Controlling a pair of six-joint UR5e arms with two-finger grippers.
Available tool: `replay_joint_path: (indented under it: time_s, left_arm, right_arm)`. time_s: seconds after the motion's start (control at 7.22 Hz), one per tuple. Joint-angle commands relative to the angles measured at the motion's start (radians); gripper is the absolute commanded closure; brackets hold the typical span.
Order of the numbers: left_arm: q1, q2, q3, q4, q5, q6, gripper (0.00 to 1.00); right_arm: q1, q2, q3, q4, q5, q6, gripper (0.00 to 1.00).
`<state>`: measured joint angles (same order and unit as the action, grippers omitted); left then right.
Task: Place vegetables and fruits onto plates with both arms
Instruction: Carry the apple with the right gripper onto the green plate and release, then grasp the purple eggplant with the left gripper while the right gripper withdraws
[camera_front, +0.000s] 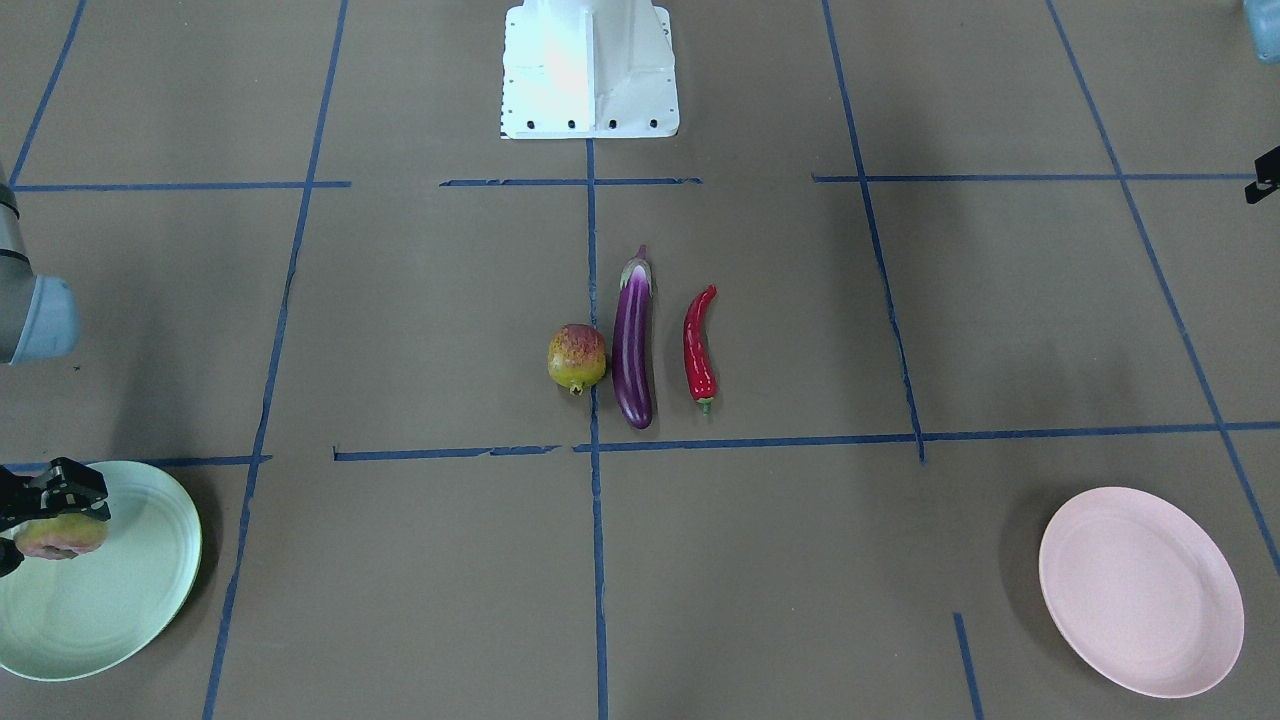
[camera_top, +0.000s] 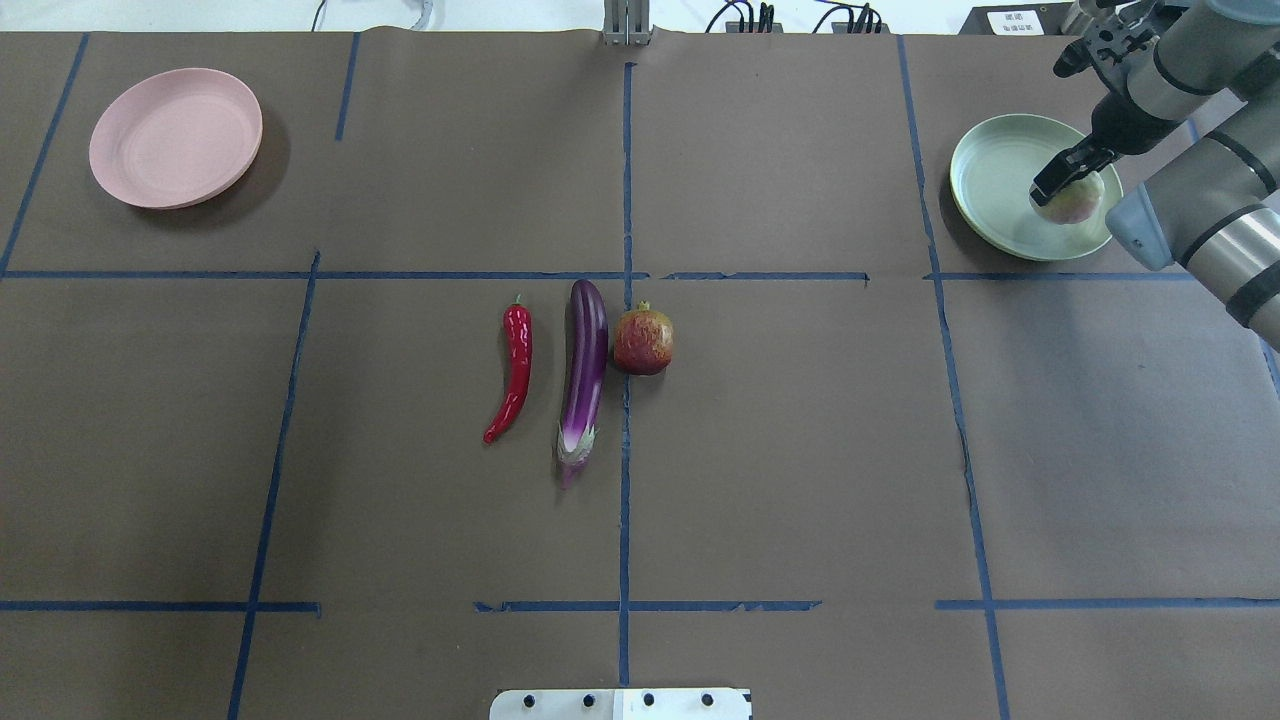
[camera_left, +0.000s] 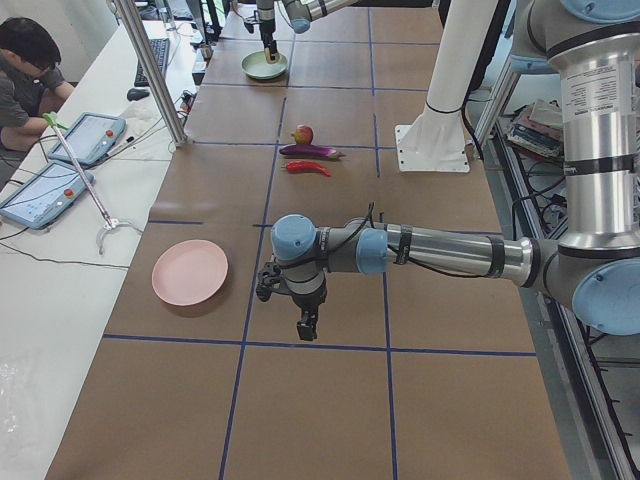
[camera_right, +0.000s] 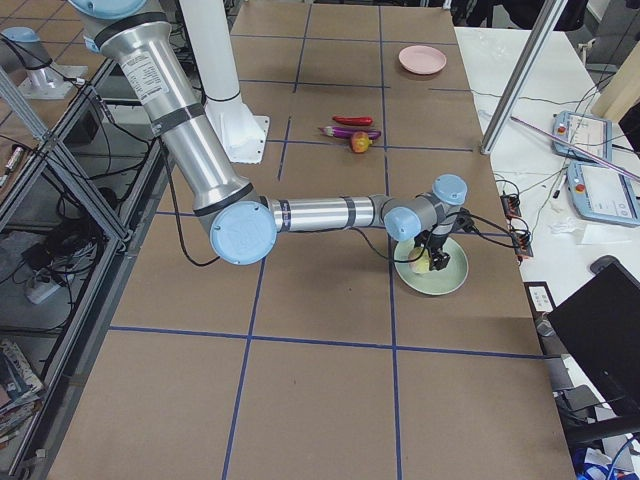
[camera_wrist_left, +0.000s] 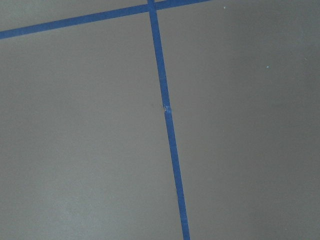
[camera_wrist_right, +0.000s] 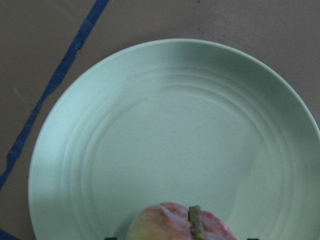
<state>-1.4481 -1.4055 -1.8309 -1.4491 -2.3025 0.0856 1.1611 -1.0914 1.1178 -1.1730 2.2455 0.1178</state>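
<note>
From across the table, the right gripper (camera_front: 58, 515) is opening around the round pale green fruit with a pink blush (camera_front: 62, 538), inside the rim of the round pale mint green plastic plate (camera_front: 130, 590).

From overhead, the plate lies straight beneath the fruit. I cannot tell whether they touch.

From the left end, the left gripper (camera_left: 307, 325) hangs over the brown table covering (camera_left: 330, 400), and I cannot tell how its jaws stand. The round pale pink plastic plate (camera_left: 190, 272) is near it. The curved red chili pepper (camera_left: 308, 168) lies well apart, its length running toward the robot's base.
</note>
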Motion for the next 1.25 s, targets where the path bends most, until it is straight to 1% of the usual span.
replay_joint_path:
  time_s: [0.0,0.28,0.55,0.69,0.83,0.97,1.11]
  left_arm:
    - [0.000,-0.006,-0.020,-0.001,0.000,-0.001,0.00]
    - [0.000,-0.111,-0.021,-0.004,0.008,-0.001,0.00]
    - [0.026,-0.206,-0.021,-0.022,0.000,-0.012,0.00]
    - [0.111,-0.278,-0.036,-0.019,0.000,-0.158,0.00]
    - [0.170,-0.337,-0.047,-0.020,-0.002,-0.354,0.00]
    - [0.257,-0.393,-0.048,-0.020,-0.017,-0.425,0.00]
    - [0.352,-0.442,-0.079,-0.020,-0.023,-0.440,0.00]
  right_arm:
    - [0.002,-0.016,0.007,0.001,0.003,0.078,0.00]
    - [0.047,-0.024,0.011,0.000,0.019,0.076,0.00]
    - [0.129,-0.051,0.019,-0.011,0.069,0.074,0.00]
    - [0.161,-0.102,0.052,-0.011,0.074,0.074,0.00]
    - [0.208,-0.161,0.097,-0.032,0.074,0.079,0.00]
    - [0.256,-0.221,0.182,-0.101,0.075,0.077,0.00]
    - [0.284,-0.273,0.270,-0.181,0.077,0.062,0.00]
